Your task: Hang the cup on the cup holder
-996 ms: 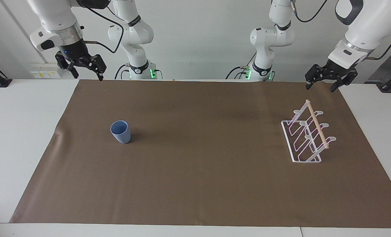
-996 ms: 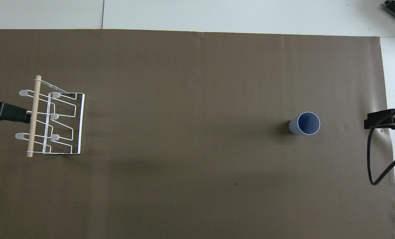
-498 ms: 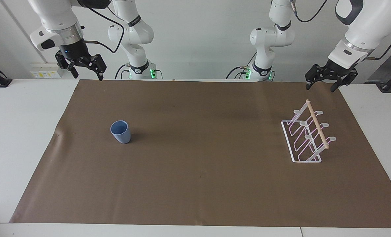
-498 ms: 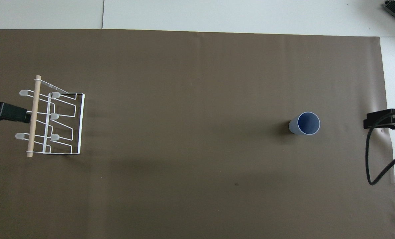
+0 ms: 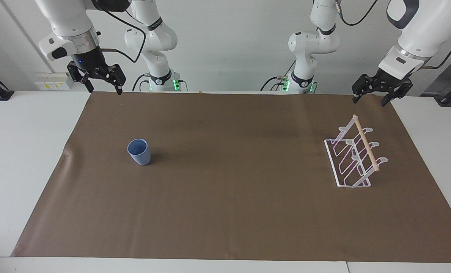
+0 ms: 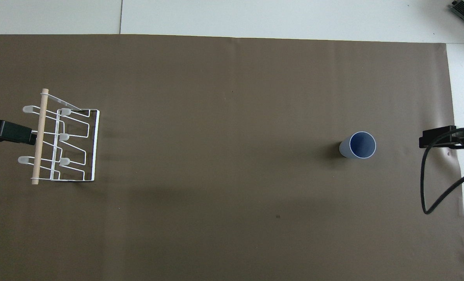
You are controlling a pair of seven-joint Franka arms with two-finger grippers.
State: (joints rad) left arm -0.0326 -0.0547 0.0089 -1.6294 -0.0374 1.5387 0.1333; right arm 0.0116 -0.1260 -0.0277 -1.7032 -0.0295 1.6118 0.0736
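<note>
Right gripper (image 5: 103,85) is drifting from 10 o'clock toward centre versus a second ago, its cable sliding inward in the overhead view; nothing else is moving. EARLIER-to-now delta is small, so the reach for the cup is only just beginning, I'd judge.

Mat (image 5: 229,212) is covering most of the table (image 5: 16,159). Holder (image 5: 356,153) is sitting at 3 o'clock in the facing view, toward the left arm's end, prongs slanting up to the dowel, no cup on it. Cup (image 5: 139,151) is standing upright, mouth up, at 9 o'clock on the mat, toward the right arm's end, well apart from the holder.

Right gripper is hanging over the mat's robot-side edge at 10 o'clock, fingers spread, carrying nothing. Left gripper (image 5: 373,98) is waiting over the mat's edge at 2 o'clock, fingers also spread, empty.

Risks as I'm reading them:
- Cup is light and tapered; an off-centre pinch is likely tipping or squirting it out.
- Cup needs flipping mouth-down for a prong; a shallow grip is risking slip mid-rotation.
- Cup and holder are sitting at different ends, so a handover or long cross-reach is looking necessary; drop risk there.
- Holder is light wire; a hard insertion is likely shoving it.
</note>
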